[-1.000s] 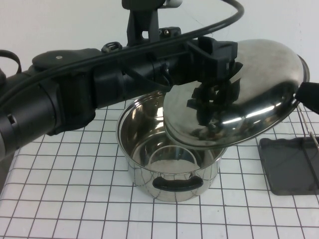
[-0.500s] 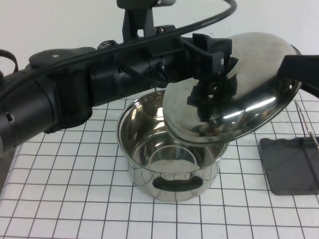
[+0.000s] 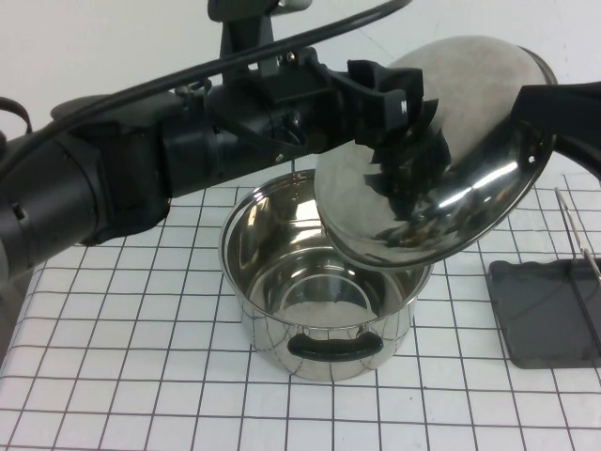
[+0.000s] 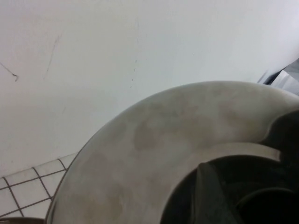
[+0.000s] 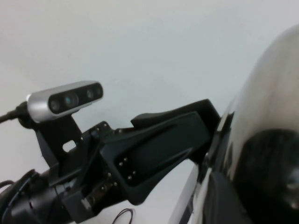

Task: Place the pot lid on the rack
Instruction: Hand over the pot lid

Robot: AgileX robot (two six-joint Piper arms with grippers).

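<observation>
The pot lid is held tilted above the pot, gripped at its centre by the closed left claw. The right claw is seen at the lid's far right edge; its opening cannot be told. The rack sits on the bench.

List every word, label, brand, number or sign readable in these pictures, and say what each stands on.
None: no readable text shows in any view.
The pot lid, held up at the left gripper with the right gripper at its far rim, shows only reflections.
The pot, the rack and the grid-lined table cover are unmarked.
</observation>
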